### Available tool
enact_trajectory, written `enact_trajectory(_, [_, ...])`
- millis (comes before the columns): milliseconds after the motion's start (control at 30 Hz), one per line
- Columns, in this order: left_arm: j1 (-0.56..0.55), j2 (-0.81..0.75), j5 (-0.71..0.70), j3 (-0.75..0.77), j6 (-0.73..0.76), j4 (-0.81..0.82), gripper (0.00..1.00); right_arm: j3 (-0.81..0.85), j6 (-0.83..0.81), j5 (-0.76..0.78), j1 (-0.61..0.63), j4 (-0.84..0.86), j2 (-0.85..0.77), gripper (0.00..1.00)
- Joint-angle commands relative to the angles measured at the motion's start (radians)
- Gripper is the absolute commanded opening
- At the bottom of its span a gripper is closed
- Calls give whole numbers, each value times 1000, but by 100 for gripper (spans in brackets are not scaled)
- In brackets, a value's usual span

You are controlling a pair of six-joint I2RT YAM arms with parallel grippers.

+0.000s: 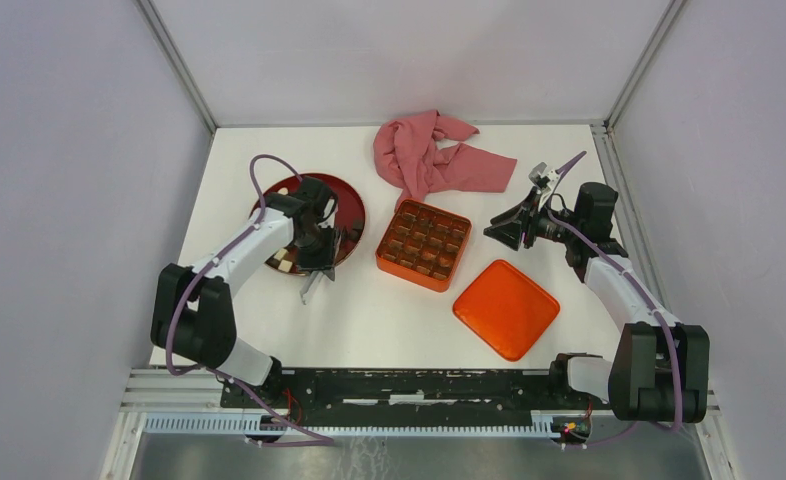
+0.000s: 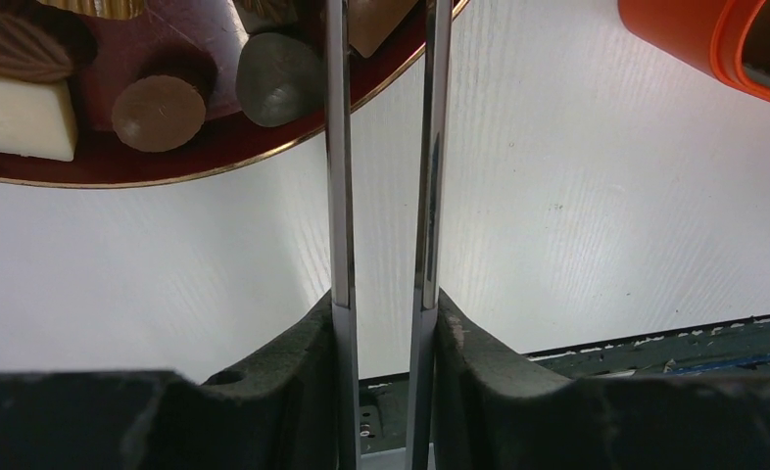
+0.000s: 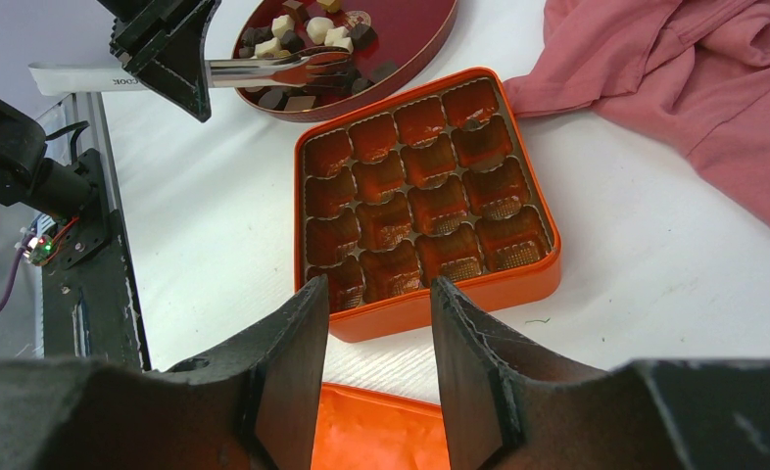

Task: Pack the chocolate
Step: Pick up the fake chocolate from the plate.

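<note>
The left pincer [image 2: 383,318] is clamped on metal tongs [image 2: 337,147], whose blades reach over the dark-red plate [image 2: 77,166] where the chocolate [image 2: 158,113] lies. A white tag [image 3: 72,78] by the tongs' handle shows print, of which I can make out only "COOK". The right pincer [image 3: 379,294] hangs half open and empty, just beside the orange tin [image 3: 518,284] on the tabletop [image 1: 389,320].
</note>
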Motion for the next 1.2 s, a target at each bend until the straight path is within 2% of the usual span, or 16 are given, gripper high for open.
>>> enact_trajectory(0, [-4, 8, -3, 7, 40, 29, 39, 37, -12, -8, 0, 20, -12, 48])
enact_trajectory(67, [-5, 12, -2, 7, 42, 32, 38, 37, -12, -9, 0, 21, -14, 48])
enact_trajectory(100, [-4, 16, -3, 7, 43, 34, 34, 37, -12, -9, 0, 20, -14, 48])
enact_trajectory(133, [-4, 17, -4, 9, 45, 36, 26, 37, -12, -9, 0, 20, -14, 48])
enact_trajectory(167, [-4, 16, -10, 11, 44, 36, 13, 37, -12, -9, 0, 20, -14, 48])
enact_trajectory(200, [-3, 9, -19, 14, 41, 37, 4, 37, -13, -9, 0, 19, -14, 48])
enact_trajectory(233, [-2, 2, -27, 16, 40, 40, 2, 37, -13, -8, 0, 19, -14, 49])
enact_trajectory(1167, [-1, -121, -73, 44, 17, 35, 2, 36, -13, -10, 0, 21, -17, 48])
